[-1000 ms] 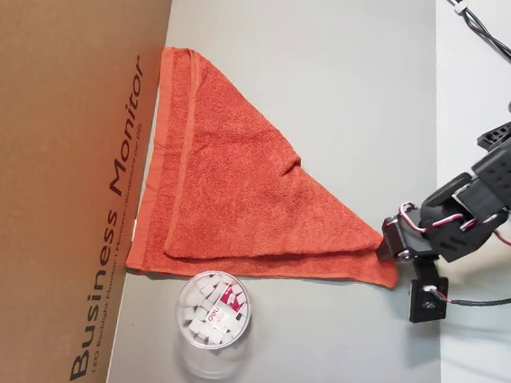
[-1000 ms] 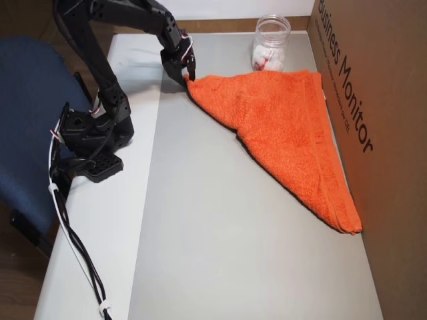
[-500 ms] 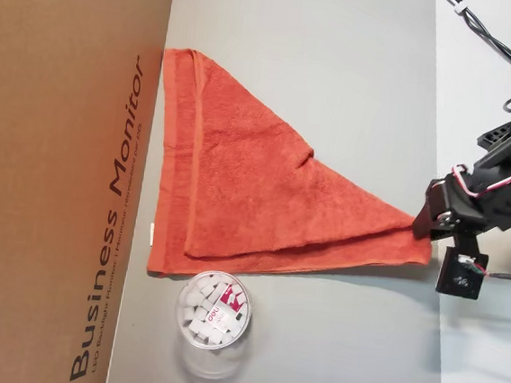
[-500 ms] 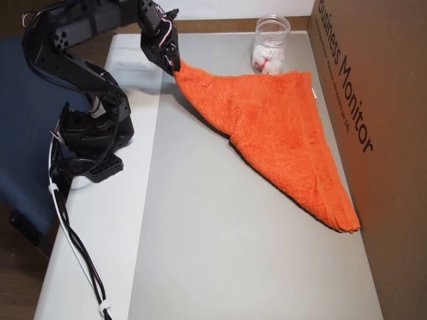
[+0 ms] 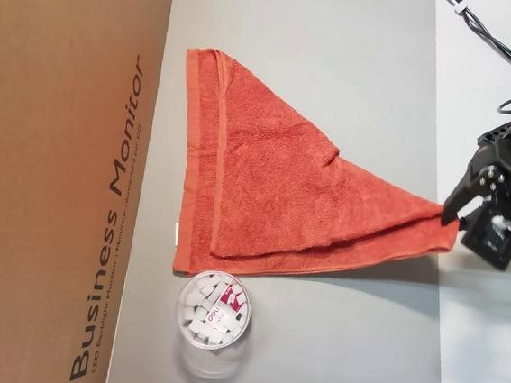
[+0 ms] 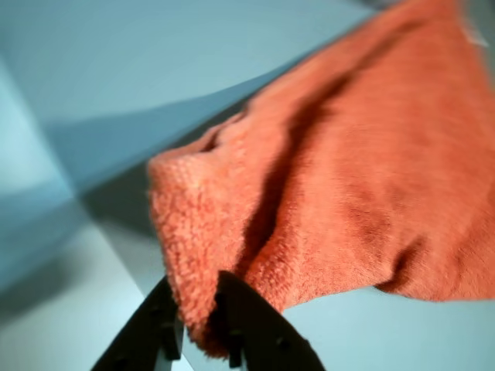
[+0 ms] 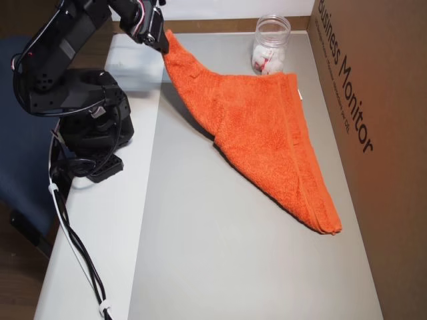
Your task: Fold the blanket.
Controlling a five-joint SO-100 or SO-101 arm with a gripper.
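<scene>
The blanket (image 5: 283, 190) is an orange-red terry towel lying on the grey mat, pulled into a triangle with its long hemmed edge on the left in an overhead view. Its pointed corner reaches right to my gripper (image 5: 452, 217), which is shut on that corner and lifts it off the mat. In the wrist view the black fingertips (image 6: 232, 309) pinch the fuzzy corner of the blanket (image 6: 348, 178). In another overhead view the gripper (image 7: 162, 41) holds the corner raised at the top left, and the blanket (image 7: 267, 127) drapes down to the mat.
A clear round cup (image 5: 213, 310) with white pieces stands just below the blanket's lower left corner; it also shows at the back (image 7: 271, 45). A large cardboard box (image 5: 58, 172) borders the grey mat (image 5: 313, 342). The arm's base (image 7: 87, 120) and cables (image 7: 73, 247) sit on the white table.
</scene>
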